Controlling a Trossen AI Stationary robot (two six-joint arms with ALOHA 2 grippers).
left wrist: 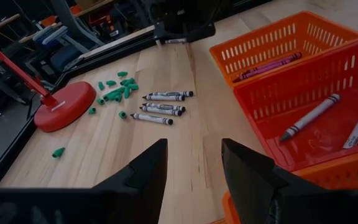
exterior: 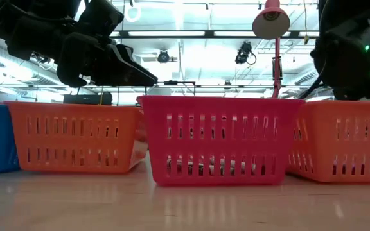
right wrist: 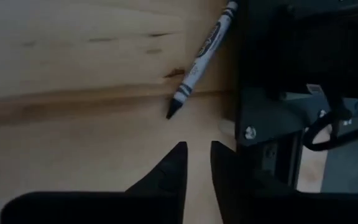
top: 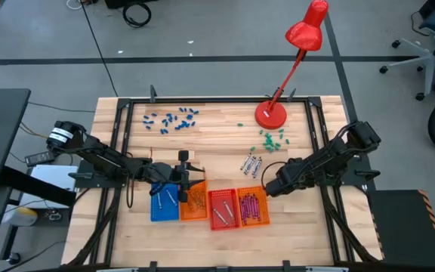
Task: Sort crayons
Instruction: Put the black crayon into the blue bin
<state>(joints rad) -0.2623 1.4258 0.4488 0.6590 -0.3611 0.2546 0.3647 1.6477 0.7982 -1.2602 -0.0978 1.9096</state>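
Note:
Several silvery-grey crayons [top: 251, 164] lie loose on the wooden table in front of the red lamp base; the left wrist view shows them too [left wrist: 162, 104]. A row of small trays stands near the front: blue [top: 165, 205], orange [top: 194, 200], red [top: 223, 208] holding two grey crayons [left wrist: 309, 117], and orange [top: 253, 208] holding purple crayons [left wrist: 269, 65]. My left gripper [left wrist: 194, 146] hovers open over the blue and orange trays. My right gripper [right wrist: 197, 149] points down at the table beside the right orange tray, slightly open, just short of the dark tip of one grey crayon [right wrist: 201, 62].
A red desk lamp [top: 270, 115] stands at the back right. Green bits [top: 272, 140] lie beside its base and blue bits [top: 174, 119] at the back left. A dark frame [right wrist: 272, 118] rises close beside my right gripper. Bare wood lies between the trays and the bits.

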